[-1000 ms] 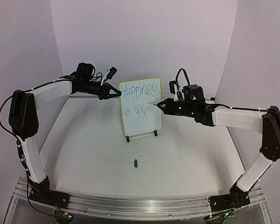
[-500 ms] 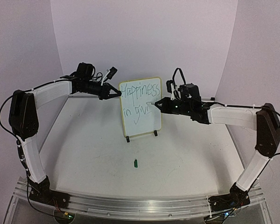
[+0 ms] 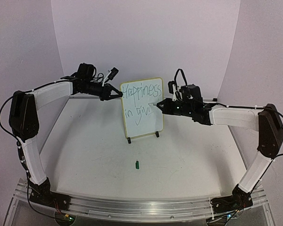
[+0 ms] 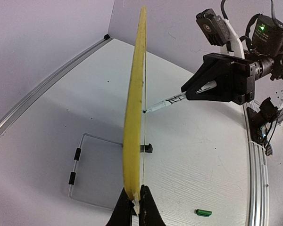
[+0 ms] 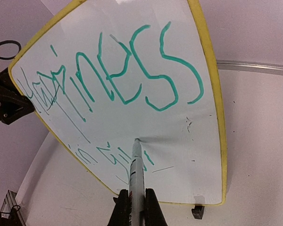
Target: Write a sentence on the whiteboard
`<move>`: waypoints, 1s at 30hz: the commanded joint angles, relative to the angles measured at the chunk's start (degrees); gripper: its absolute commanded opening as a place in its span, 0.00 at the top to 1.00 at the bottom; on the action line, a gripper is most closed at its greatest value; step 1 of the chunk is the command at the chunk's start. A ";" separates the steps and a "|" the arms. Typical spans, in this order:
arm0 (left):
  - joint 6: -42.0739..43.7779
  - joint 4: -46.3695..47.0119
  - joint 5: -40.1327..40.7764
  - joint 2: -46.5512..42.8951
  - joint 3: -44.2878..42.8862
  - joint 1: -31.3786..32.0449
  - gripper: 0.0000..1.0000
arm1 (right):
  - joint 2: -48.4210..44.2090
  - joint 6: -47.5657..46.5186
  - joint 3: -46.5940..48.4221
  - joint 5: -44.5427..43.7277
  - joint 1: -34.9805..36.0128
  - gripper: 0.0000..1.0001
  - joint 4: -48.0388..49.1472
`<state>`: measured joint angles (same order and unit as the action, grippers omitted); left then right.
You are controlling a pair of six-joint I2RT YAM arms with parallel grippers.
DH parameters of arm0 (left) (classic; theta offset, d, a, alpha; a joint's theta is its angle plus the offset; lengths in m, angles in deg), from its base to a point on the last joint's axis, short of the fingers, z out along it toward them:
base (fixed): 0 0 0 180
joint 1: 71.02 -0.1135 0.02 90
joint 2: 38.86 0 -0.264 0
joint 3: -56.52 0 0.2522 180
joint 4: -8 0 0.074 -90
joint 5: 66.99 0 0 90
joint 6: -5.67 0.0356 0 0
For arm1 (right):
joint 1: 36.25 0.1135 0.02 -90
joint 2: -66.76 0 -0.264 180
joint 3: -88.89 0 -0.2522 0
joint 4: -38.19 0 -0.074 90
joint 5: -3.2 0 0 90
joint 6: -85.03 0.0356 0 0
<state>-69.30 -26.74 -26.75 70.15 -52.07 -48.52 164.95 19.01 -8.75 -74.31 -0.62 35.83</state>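
Note:
The whiteboard (image 3: 142, 123) with its yellow rim stands upright on a wire stand at mid-table. Its sentence (image 3: 141, 92) in green reads "Happiness" over "in giv". My left gripper (image 3: 119, 95) is shut on the board's left edge; in the left wrist view the board (image 4: 136, 94) is edge-on between the jaws of this gripper (image 4: 137, 207). My right gripper (image 5: 136, 207) is shut on a white pen (image 5: 136, 172), whose tip touches the board (image 5: 179, 141) just right of the lower words. From above, the right gripper (image 3: 161, 106) sits at the board's right side.
A green pen cap (image 3: 137, 164) lies on the table in front of the board, also seen in the left wrist view as a cap (image 4: 203, 213). The wire stand (image 4: 85, 169) with black feet reaches behind the board. Purple walls close in the table.
The right arm has moved left, bringing the pen tip onto the board after "giv". The left gripper and board have not moved.

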 commanded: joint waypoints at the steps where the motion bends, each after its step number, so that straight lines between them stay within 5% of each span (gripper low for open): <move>1: 1.60 -9.49 1.81 1.04 2.64 1.41 1.00 | -3.24 -1.43 -0.33 -0.85 -0.57 1.00 0.90; 30: 1.78 -9.53 2.20 0.98 2.72 1.67 1.00 | -0.44 -0.26 -0.39 -1.68 -2.00 1.00 0.48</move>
<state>-69.26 -32.18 -25.87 70.30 -50.10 -47.77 162.61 18.67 -11.86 -75.79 -2.16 35.53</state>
